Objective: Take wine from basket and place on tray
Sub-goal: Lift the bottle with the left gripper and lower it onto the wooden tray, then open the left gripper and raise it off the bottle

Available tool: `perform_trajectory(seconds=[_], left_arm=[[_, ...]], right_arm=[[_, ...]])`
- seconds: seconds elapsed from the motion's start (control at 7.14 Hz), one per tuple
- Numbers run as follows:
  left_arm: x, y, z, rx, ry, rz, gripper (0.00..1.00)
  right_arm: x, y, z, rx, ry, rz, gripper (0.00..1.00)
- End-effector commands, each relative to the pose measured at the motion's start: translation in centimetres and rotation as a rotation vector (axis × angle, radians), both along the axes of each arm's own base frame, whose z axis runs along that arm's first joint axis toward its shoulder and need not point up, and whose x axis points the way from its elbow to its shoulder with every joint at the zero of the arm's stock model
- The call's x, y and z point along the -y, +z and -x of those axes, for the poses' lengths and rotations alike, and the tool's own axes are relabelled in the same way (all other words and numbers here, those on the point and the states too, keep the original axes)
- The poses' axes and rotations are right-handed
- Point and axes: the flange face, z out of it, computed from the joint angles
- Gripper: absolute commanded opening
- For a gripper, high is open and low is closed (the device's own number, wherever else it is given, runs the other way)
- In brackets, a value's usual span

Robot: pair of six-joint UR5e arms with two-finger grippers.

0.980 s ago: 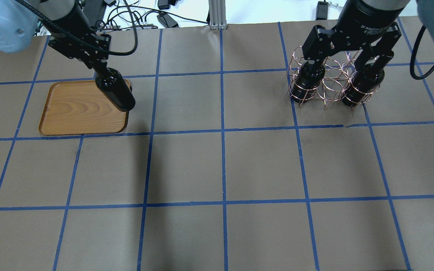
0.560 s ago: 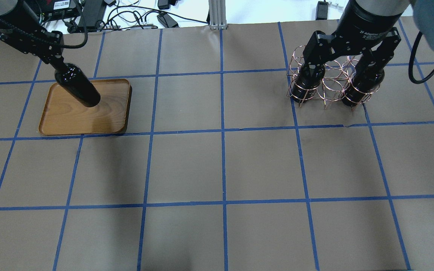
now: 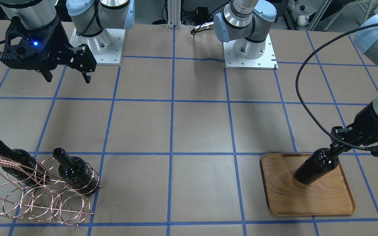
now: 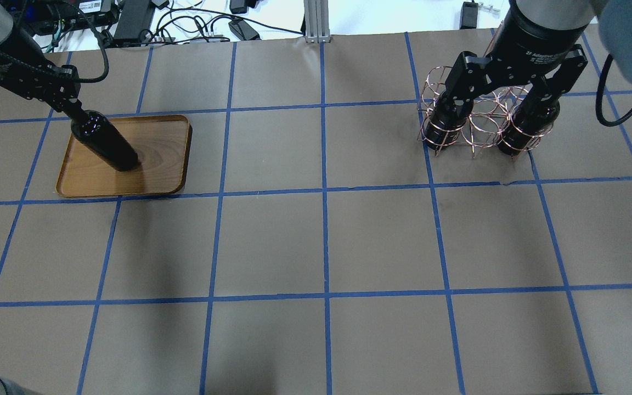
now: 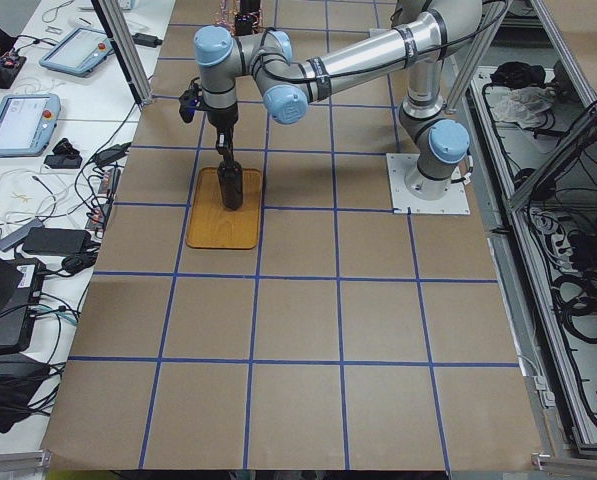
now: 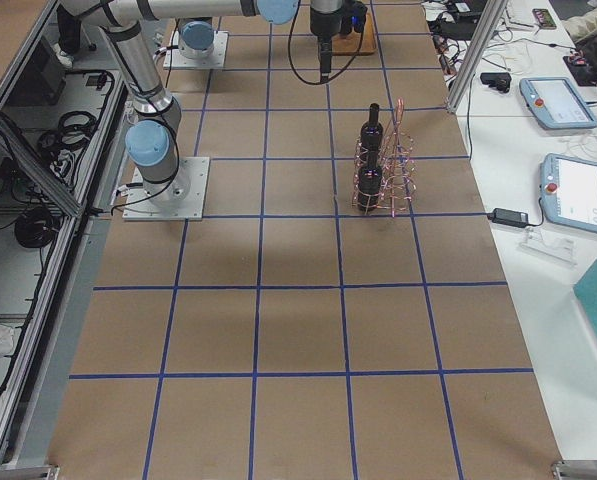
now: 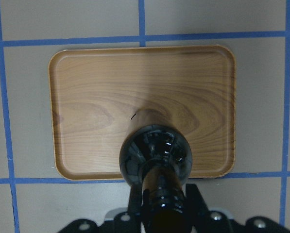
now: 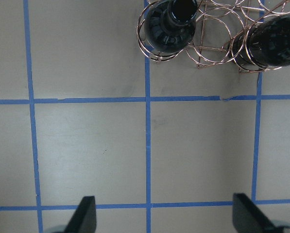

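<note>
My left gripper [image 4: 72, 109] is shut on the neck of a dark wine bottle [image 4: 105, 144]. The bottle stands upright with its base at the middle of the wooden tray [image 4: 157, 148]; I cannot tell whether it touches. The front view shows the same gripper [image 3: 336, 149], bottle [image 3: 317, 167] and tray [image 3: 307, 200]. The left wrist view looks down the bottle [image 7: 154, 155] onto the tray [image 7: 135, 92]. Two more bottles [image 4: 439, 123] [image 4: 530, 129] stand in the copper wire basket [image 4: 483, 123]. My right gripper [image 4: 500, 96] hangs open and empty, high above the bare table beside the basket [image 3: 41, 200].
Cables and power bricks [image 4: 184, 22] lie beyond the table's far edge. The two arm bases [image 3: 248, 49] stand at the robot's side of the table. Blue tape lines cross the brown table top [image 4: 321, 241].
My left arm has carried the bottle left, from the tray's right edge to over its middle, and lowered it. The right gripper has stayed above the bare table beside the basket, still open.
</note>
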Motion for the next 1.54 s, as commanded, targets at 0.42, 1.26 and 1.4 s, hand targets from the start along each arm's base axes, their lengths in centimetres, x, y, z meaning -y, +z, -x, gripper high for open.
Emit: perform_trajectory(seconds=[0.42, 1.26, 1.4], left_arm=[[0.5, 0.1, -0.4, 0.012, 0.004, 0.019, 0.97], [-8.2, 14.2, 6.1, -0.013, 0.012, -0.038, 1.0], [-9.0, 14.8, 7.8, -0.012, 0.001, -0.036, 1.0]], right_arm=[[0.0, 0.0, 0.0, 0.0, -0.002, 0.005, 1.0], [0.1, -0.1, 0.0, 0.001, 0.007, 0.005, 1.0], [0.1, -0.1, 0.0, 0.001, 0.007, 0.005, 1.0]])
